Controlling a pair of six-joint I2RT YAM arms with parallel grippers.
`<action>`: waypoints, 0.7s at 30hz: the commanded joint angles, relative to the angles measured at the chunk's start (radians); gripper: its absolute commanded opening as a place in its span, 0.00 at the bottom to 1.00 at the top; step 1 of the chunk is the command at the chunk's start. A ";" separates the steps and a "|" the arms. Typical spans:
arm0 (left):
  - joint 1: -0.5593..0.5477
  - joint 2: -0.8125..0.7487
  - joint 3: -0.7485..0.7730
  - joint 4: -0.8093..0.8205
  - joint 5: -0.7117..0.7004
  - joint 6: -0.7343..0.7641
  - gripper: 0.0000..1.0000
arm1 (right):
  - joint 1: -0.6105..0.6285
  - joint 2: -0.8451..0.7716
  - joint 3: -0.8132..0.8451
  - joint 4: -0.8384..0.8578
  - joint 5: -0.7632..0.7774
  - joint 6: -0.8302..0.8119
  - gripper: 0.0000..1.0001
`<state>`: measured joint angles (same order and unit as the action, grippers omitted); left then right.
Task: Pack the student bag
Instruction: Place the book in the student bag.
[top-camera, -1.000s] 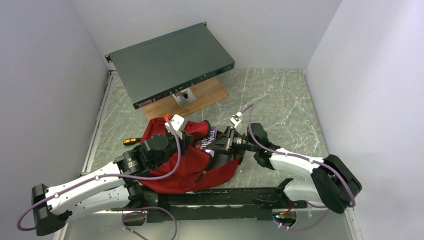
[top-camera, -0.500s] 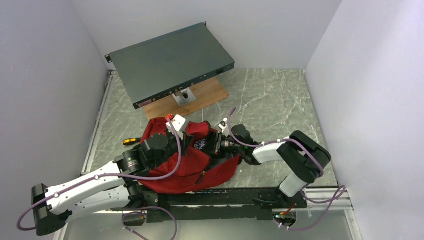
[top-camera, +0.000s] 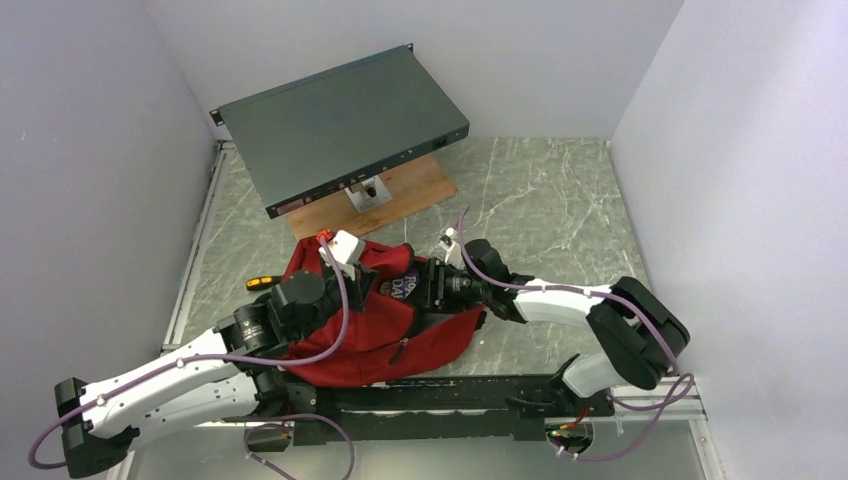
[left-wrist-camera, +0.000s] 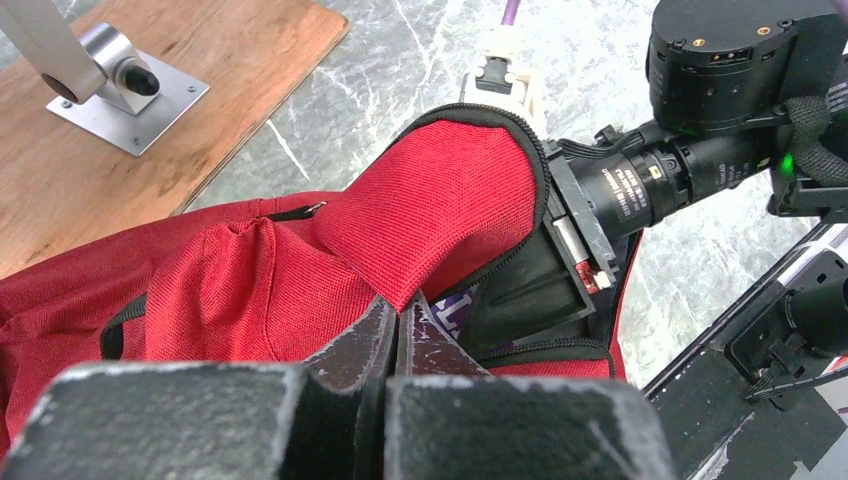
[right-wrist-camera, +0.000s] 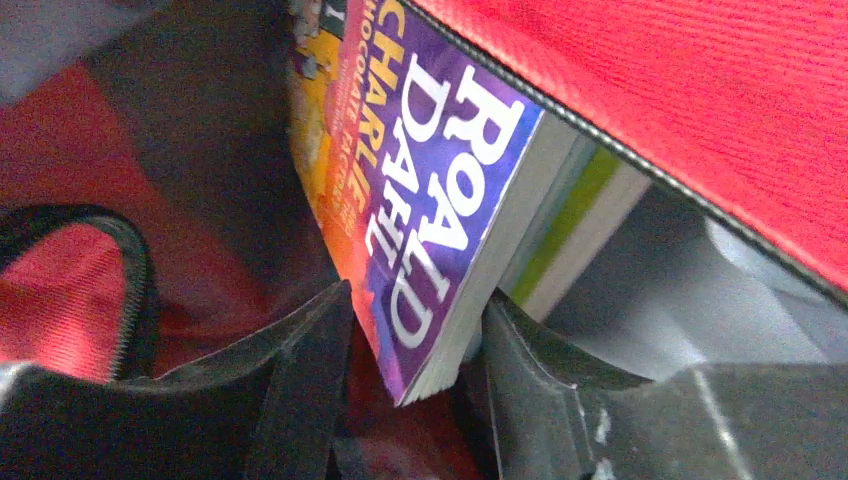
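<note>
Bag lying on its side on table, close to arm bases, mouth turned toward right arm. Left gripper at far side of bag, fingers clenched tight, apparently pinching top fabric. Probably lifting flap to keep mouth gaping. Right gripper pushed into bag mouth, fingers either side of book corner; cannot tell whether gripping or already let go. Purple cover, ROALD DAHL in white, mostly inside bag, lying against green-edged thing, maybe a second book. Likely step: seating book deeper, then backing out.

Bag dark red, woven, soft and slumped, black zip along mouth, dark lining, much bigger than book.

Just left of bag: screwdriver, yellow-and-black handle. Beyond bag: wood board with metal bracket, nearly touching bag's far edge. Farther beyond: grey rack, tilted, over board.
</note>
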<state>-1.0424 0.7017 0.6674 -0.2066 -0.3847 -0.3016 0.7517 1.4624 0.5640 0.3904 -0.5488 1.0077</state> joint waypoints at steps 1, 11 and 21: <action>-0.004 -0.002 0.007 0.055 -0.007 -0.008 0.00 | -0.014 -0.098 0.039 -0.186 0.048 -0.157 0.59; -0.004 0.141 0.042 0.092 0.062 -0.051 0.00 | -0.016 -0.463 0.128 -0.688 0.323 -0.392 0.76; -0.004 0.304 0.072 0.144 0.093 -0.145 0.00 | 0.170 -0.644 0.204 -0.981 0.491 -0.405 0.72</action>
<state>-1.0424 0.9749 0.6926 -0.1242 -0.3130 -0.3904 0.8139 0.8322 0.7185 -0.4644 -0.1349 0.5987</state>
